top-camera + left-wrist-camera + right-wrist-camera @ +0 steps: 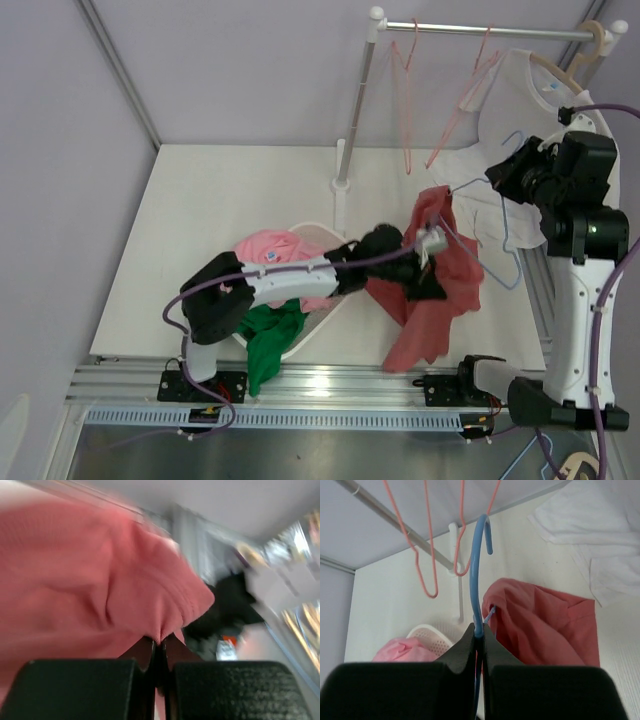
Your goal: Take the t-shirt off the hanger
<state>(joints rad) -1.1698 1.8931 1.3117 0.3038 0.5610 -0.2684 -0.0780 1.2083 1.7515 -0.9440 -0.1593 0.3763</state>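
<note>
- Top view: the red shirt [430,290] hangs in the air on the near right side, above the counter [230,200].
- The left hand [432,243] reaches over from the left. It is pinched shut on a fold of the shirt, about halfway down.
- Left wrist view: the two black fingers [80,690] press together with red cloth caught between them.
- Right wrist view: the right hand [479,632] is squeezed shut on the neck of the blue hanger [476,570], with the hook pointing up.
- A thin bit of the hanger goes into the top of the shirt, so the shirt is still partly on it.
- A white basket [318,232] sits on the counter to the left, with pink cloth [270,245] and green cloth [265,340] in it.
- At the far side, a rail [480,31] holds pink hangers [405,100] and a white shirt [510,110].
</note>
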